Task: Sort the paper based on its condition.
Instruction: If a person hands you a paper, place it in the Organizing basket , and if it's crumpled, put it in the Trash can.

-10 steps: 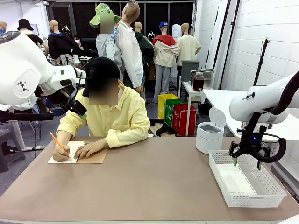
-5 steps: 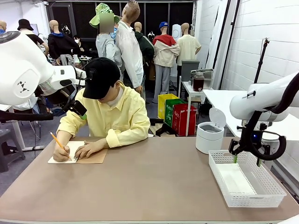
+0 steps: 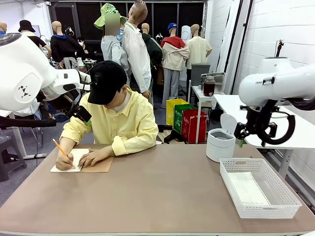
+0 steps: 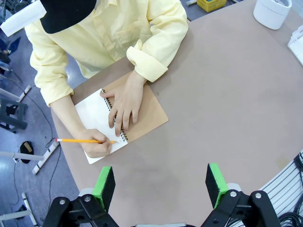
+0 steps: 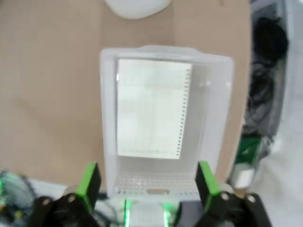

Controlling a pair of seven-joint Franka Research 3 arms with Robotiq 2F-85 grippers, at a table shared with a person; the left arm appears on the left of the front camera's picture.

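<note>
One white sheet of paper [image 5: 151, 109] with a perforated edge lies flat in the white mesh basket [image 5: 108, 123]. My right gripper [image 5: 147, 182] hangs open high above it, holding nothing. From the front, that gripper [image 3: 250, 139] is raised above the basket [image 3: 268, 210] at the table's right, and the paper [image 3: 246, 189] lies on the basket's floor. My left gripper [image 4: 160, 185] is open and empty, high over the table's left side. It looks down on a person writing with a pencil [image 4: 80, 140] in a spiral notebook [image 4: 92, 113] with a tan cover.
A small white lidded bin [image 3: 220, 143] stands behind the basket, lid up. The person sits at the far left edge with both hands on the notebook [image 3: 81, 164]. The brown tabletop [image 3: 157, 191] stretches bare between the notebook and the basket.
My right arm has lifted up and a little toward the left, away from the basket, jaws still wide. The left arm and the person have stayed where they were.
</note>
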